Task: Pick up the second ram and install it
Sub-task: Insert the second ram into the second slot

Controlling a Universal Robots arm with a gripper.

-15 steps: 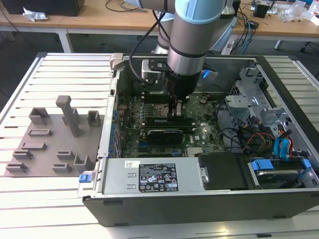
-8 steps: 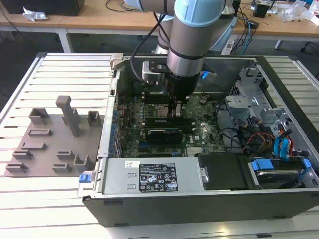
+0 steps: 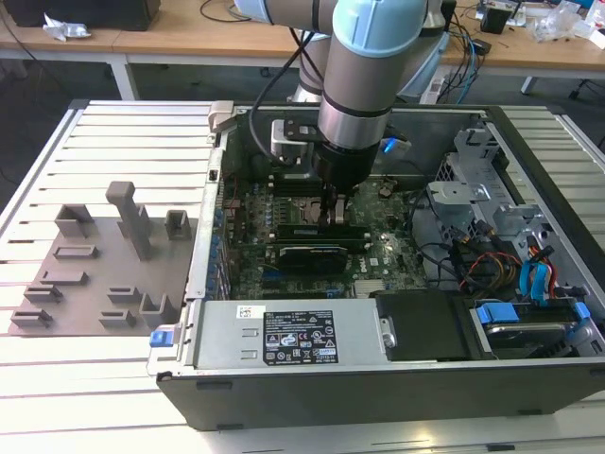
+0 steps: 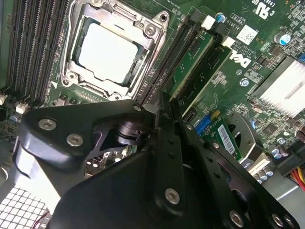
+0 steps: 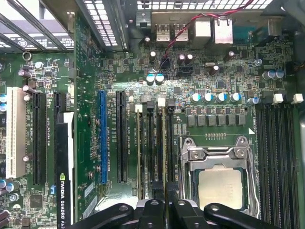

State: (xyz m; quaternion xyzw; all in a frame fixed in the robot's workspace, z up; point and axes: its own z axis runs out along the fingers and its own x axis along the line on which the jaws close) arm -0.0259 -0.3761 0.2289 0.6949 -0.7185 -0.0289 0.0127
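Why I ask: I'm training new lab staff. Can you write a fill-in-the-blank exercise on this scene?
The gripper hangs inside an open ____ case.
It is over the memory slots beside the processor ____.
In the exterior view, the grey holder blocks stand to the case's ____.
The motherboard is ____ in colour.
Missing: computer; socket; left; green.

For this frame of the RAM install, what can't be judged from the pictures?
- Gripper fingertips: in the exterior view they are small and dark; in both wrist views the black linkage blocks the tips.
- Second ram: its lower end passes behind the gripper body in the second wrist view, so full seating is unclear.
- Slot latches: too small to tell whether they are closed.
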